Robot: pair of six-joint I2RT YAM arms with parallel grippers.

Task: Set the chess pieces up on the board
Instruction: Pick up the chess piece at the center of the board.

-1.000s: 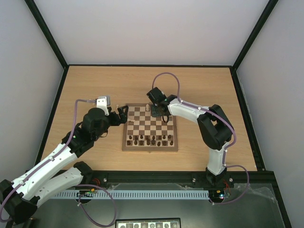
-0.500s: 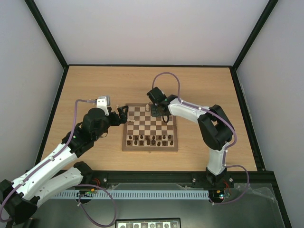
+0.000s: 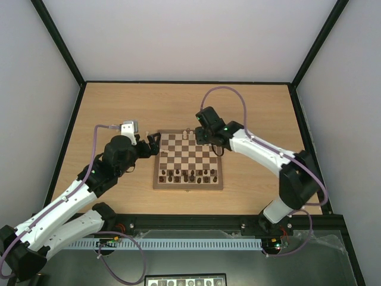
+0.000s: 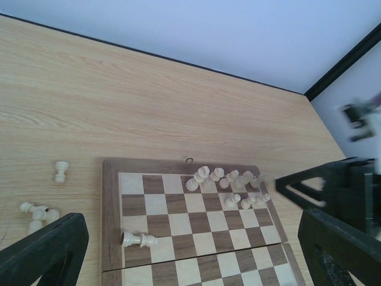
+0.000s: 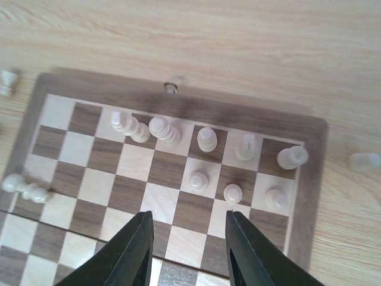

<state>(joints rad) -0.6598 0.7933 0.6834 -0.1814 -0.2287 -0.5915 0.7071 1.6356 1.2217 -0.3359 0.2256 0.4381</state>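
Fingers wide apart on left gripper, parted and empty on right gripper, hovering above cream chess pieces on the board.

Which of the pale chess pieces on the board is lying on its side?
The lone pale piece near the board's left edge, right wrist view, lies flat; the others stand upright.

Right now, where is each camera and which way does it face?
Top external: above, behind the robot, looking down at the square brown-checked wooden chessboard; left arm and right arm show.
Left wrist: left of the board, facing across it; left gripper shows.
Right wrist: over the board, looking down; right gripper shows.
Wrists share one toppled cream chessman.
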